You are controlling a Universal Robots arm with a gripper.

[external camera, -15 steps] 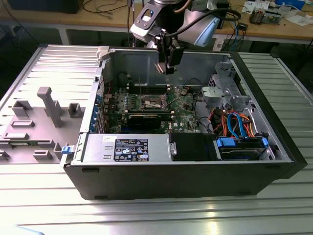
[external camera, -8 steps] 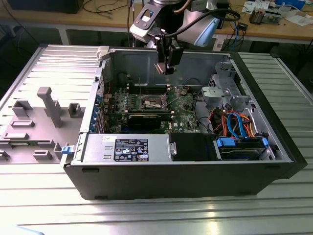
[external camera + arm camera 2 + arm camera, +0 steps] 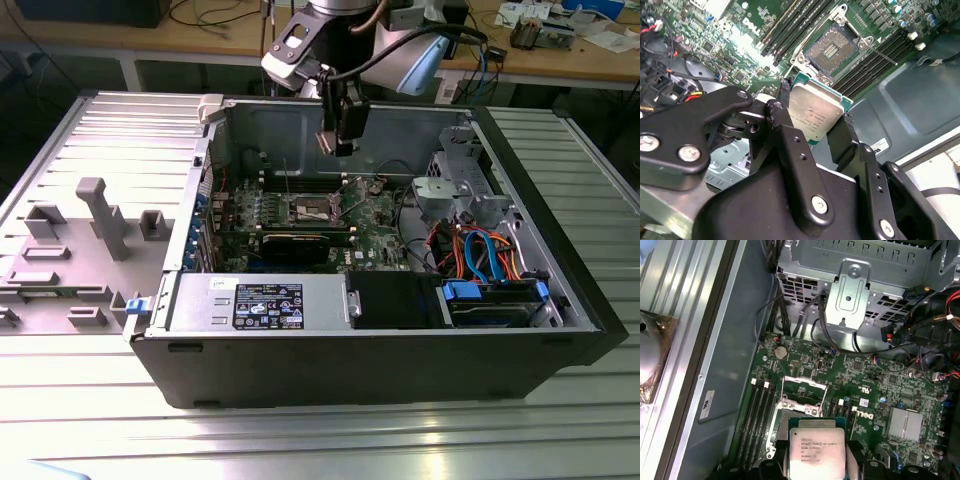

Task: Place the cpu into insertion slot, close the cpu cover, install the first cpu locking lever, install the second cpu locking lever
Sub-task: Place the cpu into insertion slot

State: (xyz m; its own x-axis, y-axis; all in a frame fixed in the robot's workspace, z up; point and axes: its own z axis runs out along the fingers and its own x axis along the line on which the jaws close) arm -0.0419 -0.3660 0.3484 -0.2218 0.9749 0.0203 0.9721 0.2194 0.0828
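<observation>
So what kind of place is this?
Probably a robotics lab or workshop: an opened computer case lies on a ribbed metal table, wooden workbenches stand behind, and the gripper holds the cpu above the motherboard.

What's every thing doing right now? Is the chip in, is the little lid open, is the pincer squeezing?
cpu, held in the pincer, up in the air above the board, not in the slot.
pincer, shut on the cpu.
insertion slot, empty, contacts bare.
cpu cover, swung open, off the slot.
computer case, lying on its side, side panel off.
</observation>
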